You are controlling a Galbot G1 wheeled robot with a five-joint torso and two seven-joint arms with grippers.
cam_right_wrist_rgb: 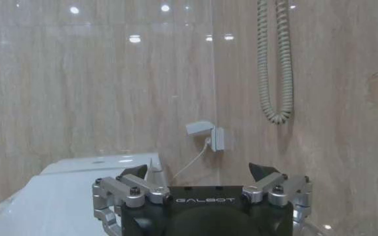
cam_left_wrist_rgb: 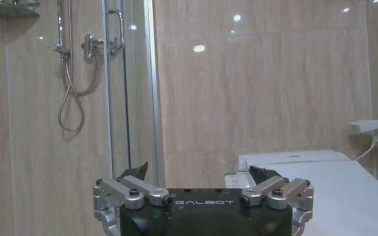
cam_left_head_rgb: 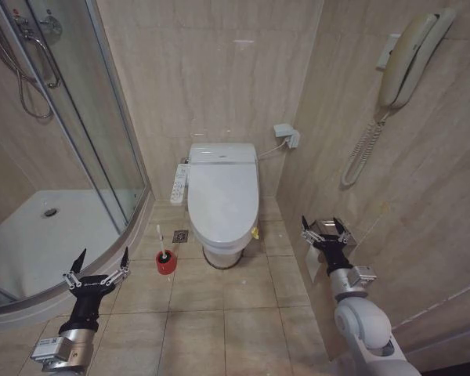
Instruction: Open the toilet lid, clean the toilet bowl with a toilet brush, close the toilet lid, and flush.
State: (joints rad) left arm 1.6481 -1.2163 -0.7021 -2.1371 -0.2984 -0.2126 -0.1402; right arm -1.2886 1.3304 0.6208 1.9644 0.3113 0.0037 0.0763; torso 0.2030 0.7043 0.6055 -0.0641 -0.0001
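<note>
I stand facing the toilet, whose lid [cam_left_head_rgb: 222, 197] is down, flat over the seat, so the bowl [cam_left_head_rgb: 219, 251] shows me nothing but its white outer base on the tiled floor. The brush [cam_left_head_rgb: 160, 239] stands upright in its red cup [cam_left_head_rgb: 165, 262] on the floor, just to the left of the bowl's base and near the curved edge of the shower tray [cam_left_head_rgb: 31, 243].

My left pincer [cam_left_head_rgb: 99, 265] hangs low on the left, above the tray's rim, fingers spread wide and released, holding nothing; it is well apart from the brush. In my left wrist view the same pincer [cam_left_wrist_rgb: 199, 174] points toward the wall, with the lid [cam_left_wrist_rgb: 346, 191] off to one side beyond it.

My right pincer [cam_left_head_rgb: 324, 229] is raised on the right, close to the side wall and apart from the toilet, also spread and empty. My right wrist view shows that pincer [cam_right_wrist_rgb: 199, 171] open, the lid [cam_right_wrist_rgb: 64, 196] beside it, and the coiled phone cord [cam_right_wrist_rgb: 274, 64] on the wall.
</note>
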